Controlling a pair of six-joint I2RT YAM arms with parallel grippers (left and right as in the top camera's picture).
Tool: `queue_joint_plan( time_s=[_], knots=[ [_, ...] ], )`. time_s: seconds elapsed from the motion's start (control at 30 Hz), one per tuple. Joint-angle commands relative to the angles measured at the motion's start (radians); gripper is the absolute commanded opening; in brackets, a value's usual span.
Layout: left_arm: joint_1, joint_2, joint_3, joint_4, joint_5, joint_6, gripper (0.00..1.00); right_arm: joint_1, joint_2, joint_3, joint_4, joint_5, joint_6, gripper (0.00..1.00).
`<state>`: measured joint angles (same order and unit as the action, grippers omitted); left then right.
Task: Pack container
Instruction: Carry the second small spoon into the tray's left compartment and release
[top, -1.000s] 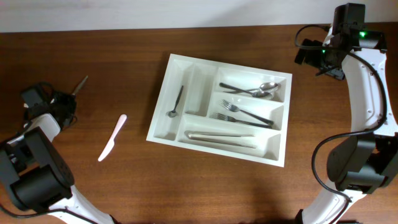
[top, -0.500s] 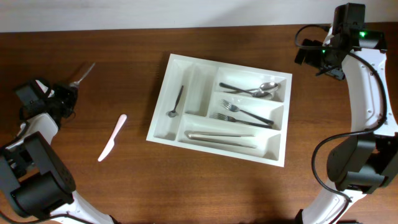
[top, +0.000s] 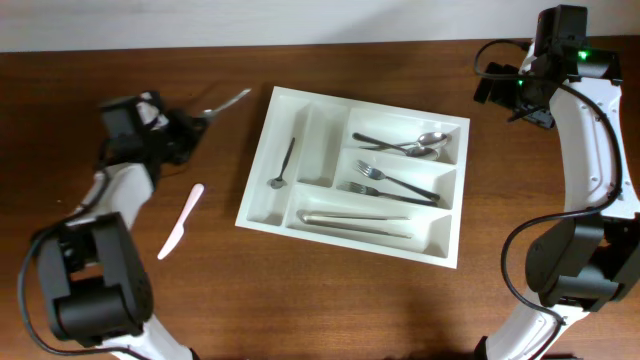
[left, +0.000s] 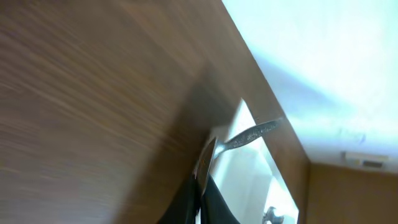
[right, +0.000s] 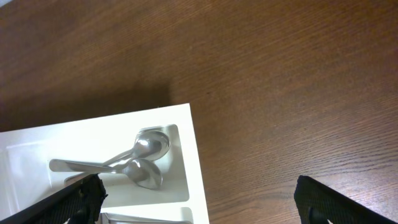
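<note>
We are holding a metal utensil (top: 226, 101) clamped in the left tool (top: 192, 124), long axis pointing right toward the cutlery tray (top: 260, 160); right tool (right: 200, 202) gaping.

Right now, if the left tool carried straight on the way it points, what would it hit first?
Probably the near corner of the white tray, reached first by the metal utensil that the left tool grips. Height is unclear; it might pass over.

Wooden table (top: 380, 310): white cutlery tray (top: 436, 233), pale knife (top: 180, 222) left of it.
</note>
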<state>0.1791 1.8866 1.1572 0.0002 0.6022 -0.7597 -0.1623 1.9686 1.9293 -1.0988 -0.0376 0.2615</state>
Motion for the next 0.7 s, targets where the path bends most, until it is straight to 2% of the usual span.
queue_joint_plan(
  time_s=[0.0,0.03,0.07,0.2,0.5,0.53,0.57,0.6,0.67],
  knots=[
    [-0.134,-0.101,0.023,-0.074,-0.253,-0.07,0.02,-0.002,0.002,0.016,0.0,0.013,0.009,0.99],
    [-0.161,-0.112,0.025,-0.106,-0.314,-0.086,0.02,-0.002,0.002,0.016,0.0,0.013,0.009,0.99],
    [-0.222,-0.13,0.031,-0.167,-0.438,-0.103,0.02,-0.002,0.002,0.016,0.0,0.013,0.009,0.99],
    [-0.356,-0.135,0.039,-0.269,-0.65,-0.147,0.02,-0.002,0.002,0.016,0.0,0.013,0.01,0.99],
    [-0.502,-0.135,0.039,-0.383,-0.837,-0.193,0.03,-0.002,0.002,0.016,0.0,0.013,0.01,0.99],
    [-0.502,-0.135,0.039,-0.382,-0.836,-0.193,0.27,-0.002,0.002,0.016,0.0,0.013,0.01,0.99],
    [-0.501,-0.135,0.039,-0.379,-0.836,-0.193,0.45,-0.002,0.002,0.016,0.0,0.013,0.01,0.99],
    [-0.501,-0.135,0.039,-0.375,-0.836,-0.193,0.59,-0.002,0.002,0.016,0.0,0.013,0.01,0.99],
    [-0.501,-0.135,0.039,-0.368,-0.835,-0.185,0.76,-0.002,0.002,0.016,0.0,0.013,0.009,0.99]
  ],
)
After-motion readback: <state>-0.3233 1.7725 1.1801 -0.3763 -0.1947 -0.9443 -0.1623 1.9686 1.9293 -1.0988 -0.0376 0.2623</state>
